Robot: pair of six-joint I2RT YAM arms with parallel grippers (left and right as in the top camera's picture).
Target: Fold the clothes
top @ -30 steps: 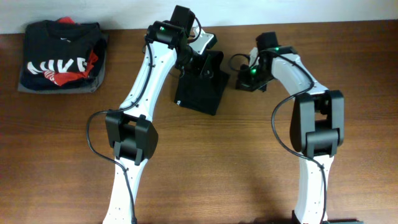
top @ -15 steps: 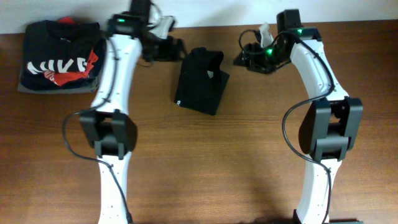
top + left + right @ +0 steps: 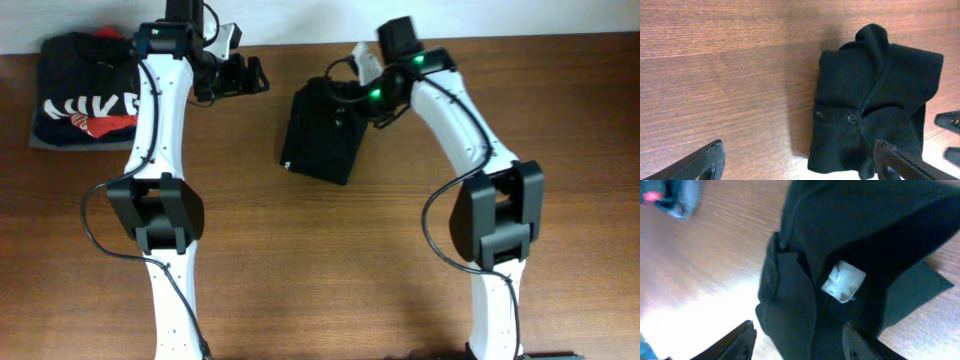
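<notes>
The plain black soft fabric garment (image 3: 322, 130) lies in a loosely folded, rumpled bundle on the brown wooden table (image 3: 400, 250), a little above the middle of the overhead frame and slightly tilted. A tiny white logo (image 3: 287, 166) shows near its lower left corner.

The left gripper (image 3: 250, 75) sits to the upper left of the garment, apart from it, with its jaws spread wide and nothing between them. In the left wrist view the two dark fingertips (image 3: 710, 155) stand at the bottom corners of the frame, and the garment (image 3: 875, 105) fills the right half, its folds overlapping and one lobe poking toward the top.

The right gripper (image 3: 345, 95) hovers over the garment's upper right corner. In the right wrist view its fingers (image 3: 737, 342) are parted — released, not clamped on the cloth — with one tip over bare wood and the other over black fabric; whether either tip touches the cloth cannot be told. A small pale neck label (image 3: 842, 282) shows amid the folds just above them.

In the upper left corner of the overhead frame, well apart from the garment, lies a folded black top with big white letters and red print (image 3: 85, 100) — stacked on a folded grey garment (image 3: 38, 142).
</notes>
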